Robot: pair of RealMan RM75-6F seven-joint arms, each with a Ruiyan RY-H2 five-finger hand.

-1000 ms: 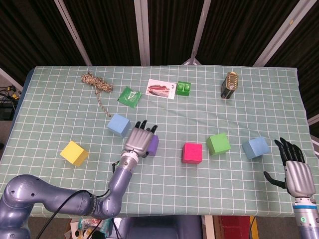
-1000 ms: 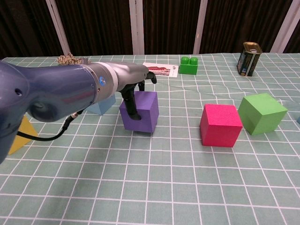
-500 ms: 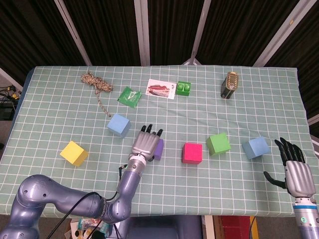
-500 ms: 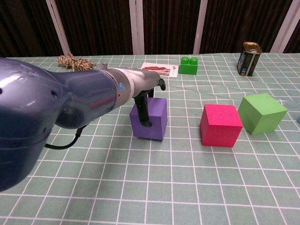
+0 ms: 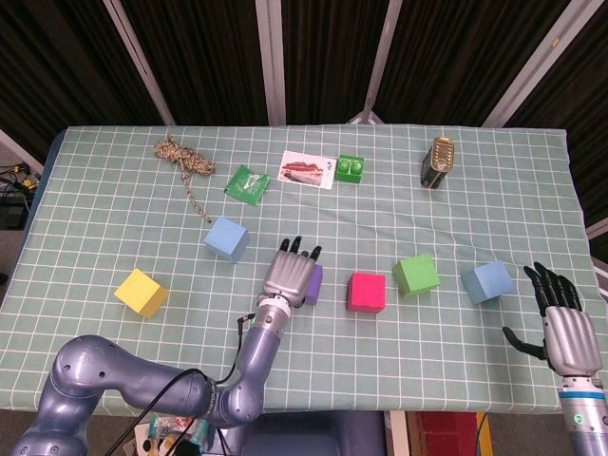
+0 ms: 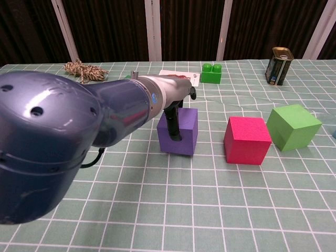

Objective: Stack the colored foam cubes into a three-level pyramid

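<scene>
A green checked cloth (image 5: 114,218) covers the table before dark curtains. The left hand (image 5: 288,274) grips the purple cube (image 6: 184,131), with the pink cube (image 5: 366,292) at its 3 o'clock. The right hand (image 5: 560,323) hovers spread and empty near the front-right edge.

Six foam cubes lie apart on the table, none stacked. The yellow cube (image 5: 141,292) sits nearest the left edge, a light blue cube (image 5: 226,237) beyond it. Mid-table, the purple cube (image 6: 184,131) stands upright — the left hand (image 5: 288,275) grips it. Then the pink cube (image 5: 366,292), the tilted green cube (image 5: 416,274), and another blue cube (image 5: 487,282) toward the right edge.
</scene>
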